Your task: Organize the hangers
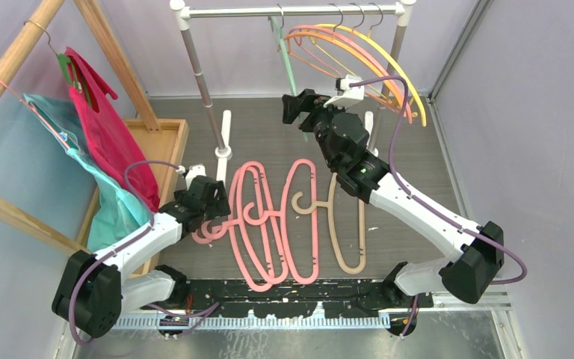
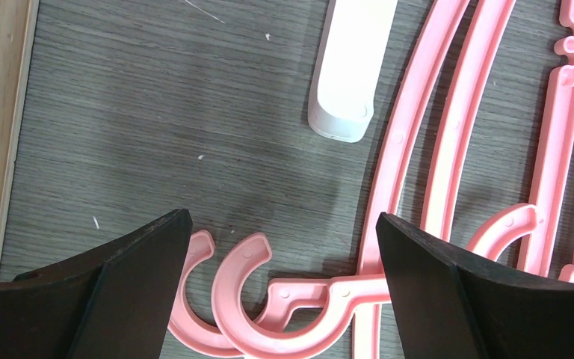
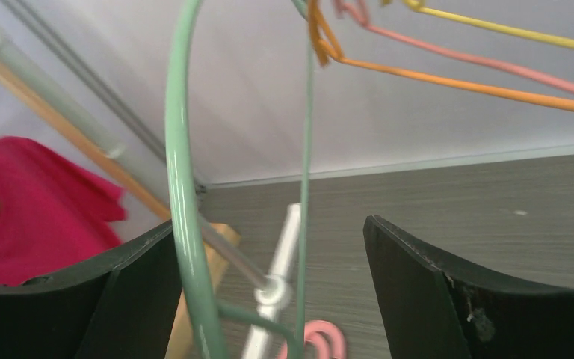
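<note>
1. Left gripper (image 2: 284,224), released, is hovering over the hooks of the pink hangers (image 2: 321,290) toward the desk's left edge, probably lining up a pick.
2. Right gripper (image 3: 269,224), released, is straddling the grey-green hanger (image 3: 180,187) hanging on the rail (image 1: 291,10) at the far edge.

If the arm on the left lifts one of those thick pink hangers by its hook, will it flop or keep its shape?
It would probably keep its shape: the pink hangers look like thick moulded plastic. Likely light too, being mostly open frame. They overlap, so lifting one may drag a neighbour.
</note>
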`<state>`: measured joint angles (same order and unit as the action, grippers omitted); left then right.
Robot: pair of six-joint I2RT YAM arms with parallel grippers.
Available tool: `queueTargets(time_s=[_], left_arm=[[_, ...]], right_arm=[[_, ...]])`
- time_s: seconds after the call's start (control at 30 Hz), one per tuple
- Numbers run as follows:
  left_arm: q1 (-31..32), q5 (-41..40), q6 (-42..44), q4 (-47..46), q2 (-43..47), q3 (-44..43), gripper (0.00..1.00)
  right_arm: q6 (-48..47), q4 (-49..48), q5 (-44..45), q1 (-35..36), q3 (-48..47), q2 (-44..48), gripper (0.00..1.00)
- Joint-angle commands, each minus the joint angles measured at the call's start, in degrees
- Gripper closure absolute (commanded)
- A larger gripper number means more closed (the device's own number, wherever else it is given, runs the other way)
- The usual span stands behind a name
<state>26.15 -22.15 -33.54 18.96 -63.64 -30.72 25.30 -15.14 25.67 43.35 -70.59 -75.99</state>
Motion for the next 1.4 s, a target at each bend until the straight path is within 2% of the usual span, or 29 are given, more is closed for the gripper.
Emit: queueTargets(time_s=[0.0, 0.13, 0.37, 0.63, 0.73, 0.97, 1.2, 1.37], left_arm=[[0.2, -0.3, 0.5, -2.3, 0.0, -0.6, 0.02], [0.2, -0.4, 0.5, -2.4, -0.5, -0.7, 0.02], [0.2, -0.4, 0.5, -2.2, -1.1, -1.1, 0.02], [0.2, -0.6, 0.4, -2.2, -1.2, -1.0, 0.02], [0.2, -0.5, 0.4, -2.1, -1.0, -1.1, 0.02], [0.2, -0.4, 0.3, -2.2, -0.5, -0.8, 0.02], [0.2, -0.3, 0.4, -2.5, -0.6, -0.8, 0.02], [0.2, -0.2, 0.5, -2.8, -0.5, -0.6, 0.02]], right_arm=[[-15.1, 6.2, 10.2, 1.4, -2.9, 1.9, 0.1], [-20.9, 7.9, 7.5, 1.4, -3.2, 4.2, 0.1], [-24.0, 9.7, 0.6, 1.7, -2.3, 12.3, 0.09], [-26.0, 12.7, -17.8, 1.7, -5.9, 14.9, 0.07], [-26.7, 13.5, -20.8, 1.7, -9.4, 12.0, 0.07], [-27.7, 14.2, -25.4, 1.7, -21.8, -1.2, 0.05], [-28.4, 10.8, -26.0, 1.6, -32.2, -14.0, 0.01], [-27.4, 4.5, -27.9, 1.7, -34.1, -19.3, 0.01]])
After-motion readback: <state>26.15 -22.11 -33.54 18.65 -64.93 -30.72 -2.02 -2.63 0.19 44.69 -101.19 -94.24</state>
